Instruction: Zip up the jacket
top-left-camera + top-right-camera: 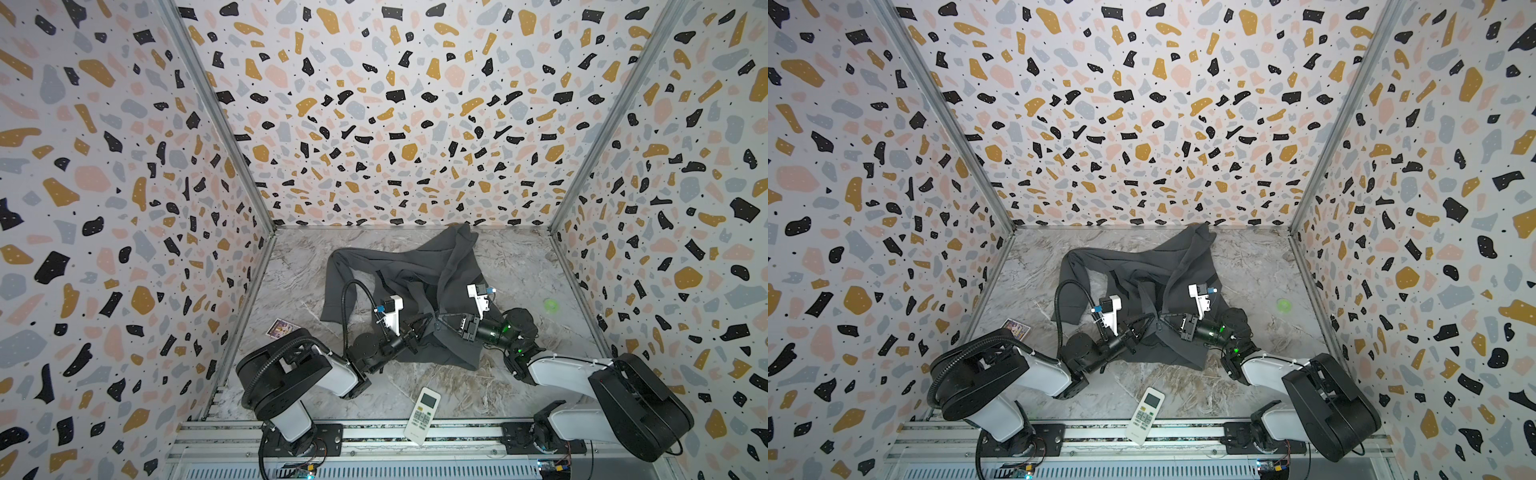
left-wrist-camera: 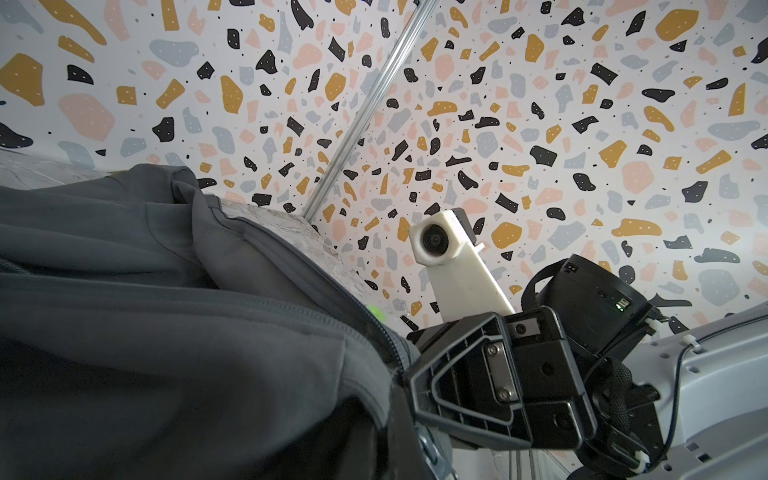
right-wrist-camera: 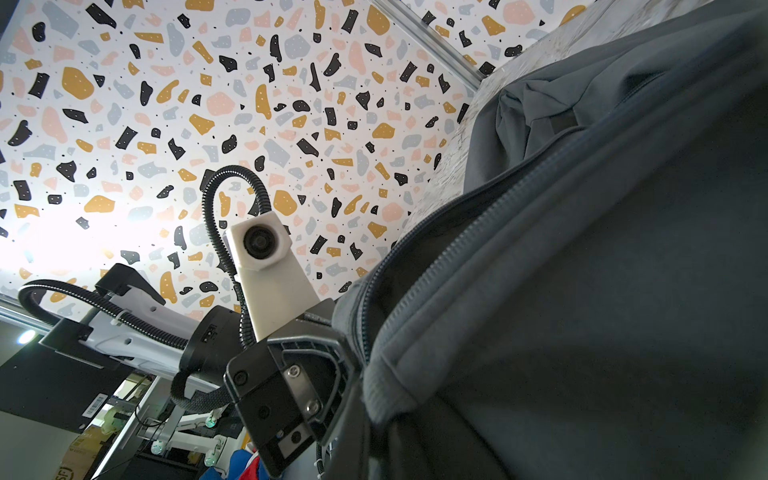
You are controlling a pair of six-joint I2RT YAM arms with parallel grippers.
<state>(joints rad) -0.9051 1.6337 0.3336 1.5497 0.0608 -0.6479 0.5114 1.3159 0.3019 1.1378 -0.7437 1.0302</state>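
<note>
Inside a booth of speckled terrazzo walls (image 1: 395,104), a grey marbled table (image 1: 415,382) fills the floor in both top views. The jacket (image 1: 415,270) lies crumpled on the middle and back of this table, dark grey, with one fold reaching up against the back wall and a sleeve trailing off to the left. Its zip (image 3: 453,245) stands open, the two rows of teeth running apart in the right wrist view. The left arm (image 1: 291,365) rises from the front rail, folds low over the table and reaches inward to the jacket's near edge. The right arm (image 1: 582,374) mirrors it from the other side, its forearm also low and pointing toward the middle. The left gripper (image 1: 420,330) is pinched tight on the fabric at the lower front of the jacket beside the zip. The right gripper (image 1: 444,323) is likewise clamped on the facing front edge, just beside the left one. A white remote control (image 1: 422,415) lies at the table's front edge, partly over the rail. A small picture card (image 1: 279,328) sits by the left wall. A blurred green spot (image 1: 551,305) shows on the table's right side.
</note>
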